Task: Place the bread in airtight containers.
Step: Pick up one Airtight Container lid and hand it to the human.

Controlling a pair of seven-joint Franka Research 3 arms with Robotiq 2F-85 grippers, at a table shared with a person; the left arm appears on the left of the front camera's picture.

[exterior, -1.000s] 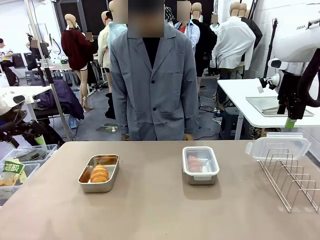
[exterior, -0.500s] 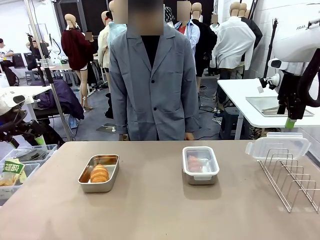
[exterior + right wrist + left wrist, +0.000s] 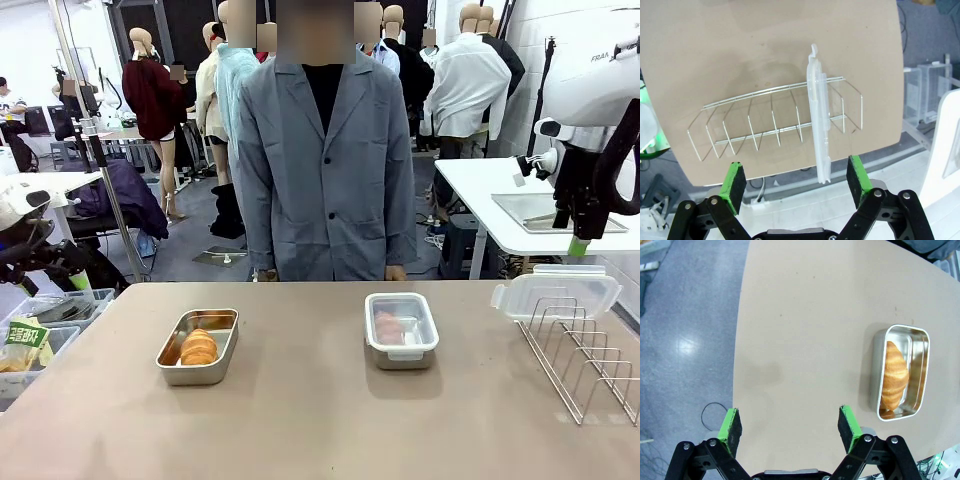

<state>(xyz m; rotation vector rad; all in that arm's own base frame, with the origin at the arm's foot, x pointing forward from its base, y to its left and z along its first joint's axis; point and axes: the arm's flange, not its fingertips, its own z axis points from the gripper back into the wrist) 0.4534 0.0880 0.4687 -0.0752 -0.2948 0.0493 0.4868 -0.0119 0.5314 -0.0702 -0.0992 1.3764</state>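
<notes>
Open steel tin [image 3: 198, 347] sits on the table [image 3: 300, 420], no lid on it, one croissant roll [image 3: 199, 347] lying inside. Landmark: this open tin. Well to its right on the table, at about the same depth, is the second tin [image 3: 401, 330] with a clear lid clipped on; a second roll [image 3: 388, 326] shows faintly through the lid. Farther right of that, near the table's right edge, a wire rack [image 3: 585, 355] stands with a loose clear lid [image 3: 555, 293] held upright in its slots at the far end.

Person in a grey coat [image 3: 325, 160] stands behind the table, beyond both tins, hands at the far edge.

Left pincer [image 3: 789, 424] in its wrist view: green pads spread wide apart, nothing between them, hanging over bare table beside the open tin, not touching it; the roll [image 3: 894, 374] lies lengthwise in the tin [image 3: 900, 371].

Right pincer [image 3: 797, 182] in its wrist view: fingers also wide apart, empty, above the rack [image 3: 775, 125] and the upright lid [image 3: 819, 127], well away from the open tin.
</notes>
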